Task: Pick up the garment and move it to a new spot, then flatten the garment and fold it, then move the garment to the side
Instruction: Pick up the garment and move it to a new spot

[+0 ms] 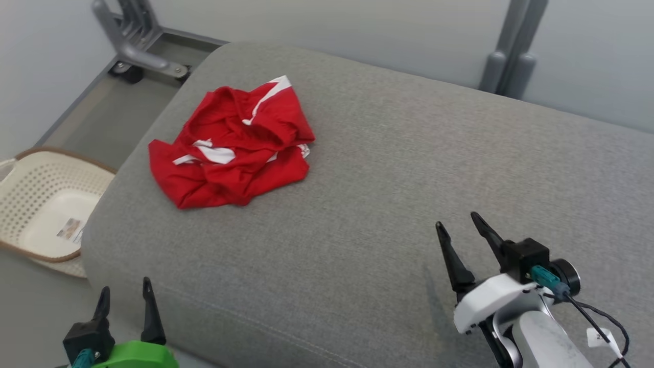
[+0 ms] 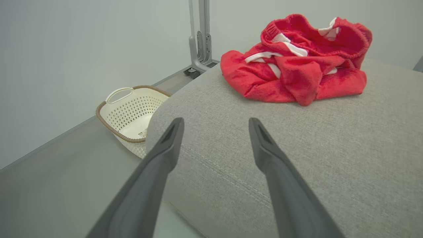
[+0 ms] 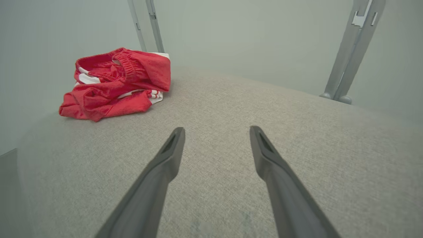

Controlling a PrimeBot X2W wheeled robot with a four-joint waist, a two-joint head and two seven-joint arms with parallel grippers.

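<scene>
garment [image 1: 232,145], a crumpled red heap, lies at ten o'clock on the grey cushion [image 1: 388,179]. soft, light and limp, it likely suits a pinch at the elastic waistband [image 3: 127,64]. left gripper [image 1: 125,284] and right gripper [image 1: 457,220] hang spread, empty.

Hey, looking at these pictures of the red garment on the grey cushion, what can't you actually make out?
Garment: crumpled in every view; its own folds hide its full shape and underside.
Basket: the head view's left edge cuts it off; in the left wrist view the cushion hides one side.
Label in the basket: too small to read.
Left gripper: the head view's bottom edge cuts off its arm.
</scene>
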